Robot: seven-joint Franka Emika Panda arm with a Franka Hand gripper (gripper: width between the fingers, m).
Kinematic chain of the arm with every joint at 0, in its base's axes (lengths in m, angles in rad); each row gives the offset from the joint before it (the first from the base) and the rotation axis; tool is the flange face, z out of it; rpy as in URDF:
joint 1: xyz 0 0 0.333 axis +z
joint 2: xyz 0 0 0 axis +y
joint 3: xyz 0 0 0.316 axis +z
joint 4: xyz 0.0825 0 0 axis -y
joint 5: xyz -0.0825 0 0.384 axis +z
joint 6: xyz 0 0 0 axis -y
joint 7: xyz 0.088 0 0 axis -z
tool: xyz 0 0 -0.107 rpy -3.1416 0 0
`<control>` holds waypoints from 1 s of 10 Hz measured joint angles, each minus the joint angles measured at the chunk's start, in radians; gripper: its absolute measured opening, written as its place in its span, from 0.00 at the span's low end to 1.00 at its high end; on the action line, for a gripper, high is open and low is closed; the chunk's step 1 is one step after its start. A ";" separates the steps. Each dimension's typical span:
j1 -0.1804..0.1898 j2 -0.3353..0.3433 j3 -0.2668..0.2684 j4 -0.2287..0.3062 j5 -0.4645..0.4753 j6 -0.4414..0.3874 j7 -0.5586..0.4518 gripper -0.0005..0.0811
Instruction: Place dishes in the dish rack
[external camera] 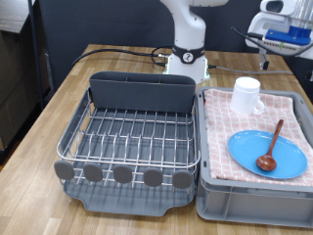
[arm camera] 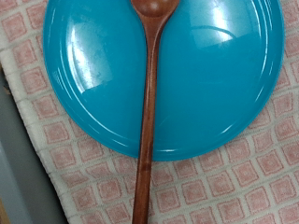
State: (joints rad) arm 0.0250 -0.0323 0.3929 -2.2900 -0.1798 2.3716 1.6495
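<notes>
The claw is showing at the exterior view's top right, above the crate, and is spread fully open; the white arm base is standing at the exterior view's top, behind the rack. The wrist camera is looking straight down along the fingers at a wooden spoon [arm camera: 148,112], which puts the claw directly above it, apart from it and gripping nothing that can be seen.

One brown wooden spoon [external camera: 270,147], smooth and slim-handled with a rounded bowl, is lying across one round, flat, glossy light-blue plate [external camera: 266,154]; its handle is running past the plate's rim [arm camera: 224,84] onto the cloth. One small white mug [external camera: 246,94] is standing just beyond the plate, toward the exterior view's top. All three dishes are resting on a pink checked cloth [external camera: 284,117] lining a grey plastic crate [external camera: 245,201] at the exterior view's right.

Touching the crate's side on the exterior view's left, one dish rack [external camera: 132,137] is sitting on the wooden counter [external camera: 59,98]: a silver wire grid in a dark grey tray, a tall grey cutlery trough [external camera: 142,93] at its far end, and five round grey discs [external camera: 122,174] lining its near edge. No dishes are lying in it.
</notes>
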 joint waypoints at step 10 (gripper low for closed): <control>0.002 0.216 -0.040 0.028 -0.156 0.188 0.182 0.99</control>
State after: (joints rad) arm 0.0266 0.1837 0.3529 -2.2618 -0.3361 2.5593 1.8312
